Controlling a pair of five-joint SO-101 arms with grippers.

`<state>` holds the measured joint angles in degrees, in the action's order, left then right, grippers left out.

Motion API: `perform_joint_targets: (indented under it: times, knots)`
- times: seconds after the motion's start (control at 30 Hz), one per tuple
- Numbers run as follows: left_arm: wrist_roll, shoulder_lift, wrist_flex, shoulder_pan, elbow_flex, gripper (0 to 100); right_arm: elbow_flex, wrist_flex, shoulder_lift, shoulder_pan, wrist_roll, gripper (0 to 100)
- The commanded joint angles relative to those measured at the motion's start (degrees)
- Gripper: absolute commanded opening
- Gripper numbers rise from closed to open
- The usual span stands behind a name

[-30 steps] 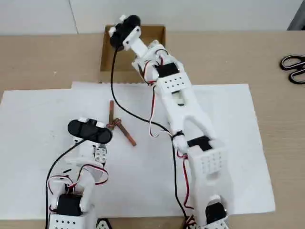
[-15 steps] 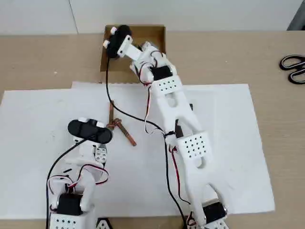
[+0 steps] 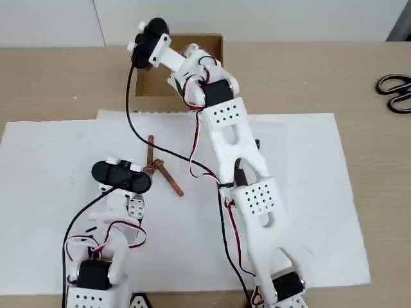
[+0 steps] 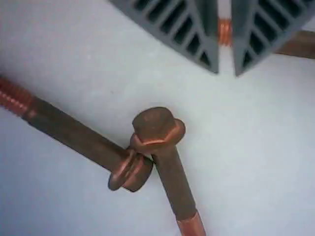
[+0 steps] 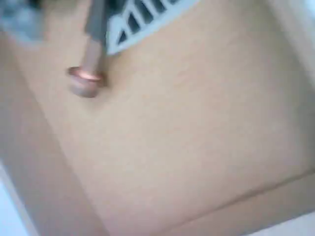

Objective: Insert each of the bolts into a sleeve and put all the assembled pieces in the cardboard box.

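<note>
Two copper bolts in brown sleeves [image 4: 162, 162] lie on the white paper with their heads touching, one upright [image 3: 151, 151] and one slanted [image 3: 171, 181] in the high view. My left gripper [image 4: 225, 64] hovers just above them, shut to a thin slit. A third copper piece [image 4: 225, 32] shows through that slit, lying under the fingers. My right gripper [image 5: 101, 19] is over the right side of the cardboard box [image 3: 154, 96], its fingers apart, letting go of an assembled bolt [image 5: 84, 81] in the box.
The white paper sheet [image 3: 51, 167] covers most of the table in front of the box. Black scissors [image 3: 397, 90] lie at the far right edge. The right arm stretches diagonally across the paper's middle.
The right arm has swung left over the box, carrying its bolt toward the box's left side. The left arm and the bolts on the paper have stayed put.
</note>
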<state>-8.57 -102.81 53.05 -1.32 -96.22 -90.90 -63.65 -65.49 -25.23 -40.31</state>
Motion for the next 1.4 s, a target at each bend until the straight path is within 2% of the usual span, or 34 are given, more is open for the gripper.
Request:
perform_joint_targets:
  times: [0.0,0.2,0.37,0.5,0.6,0.93,1.03,1.37]
  knots:
    - [-0.4,-0.6,-1.1,0.1,0.2,1,-5.9,-6.2,1.9,-0.6,-0.4,0.6]
    - [-0.4,-0.6,-1.1,0.1,0.2,1,-5.5,-19.4,11.8,-0.6,0.1,0.2]
    - [-0.4,-0.6,-1.0,0.1,0.2,1,-5.5,-34.9,15.6,-2.0,15.7,0.2]
    - [-0.4,-0.6,-1.0,0.1,0.2,1,-4.7,-35.8,18.7,-1.7,24.3,0.3]
    - [-0.4,-0.5,-1.0,0.1,0.2,1,2.0,-36.0,21.7,-1.6,28.4,0.3]
    - [-0.4,-0.5,-1.0,0.1,0.2,1,41.7,-35.6,46.9,-1.7,42.0,0.4]
    - [-0.4,-0.5,-1.0,0.1,0.2,1,49.3,-35.6,50.7,-1.7,44.4,0.4]
    - [-0.4,-0.5,-0.6,0.9,0.2,1,54.1,-35.9,49.1,2.1,50.7,0.6]
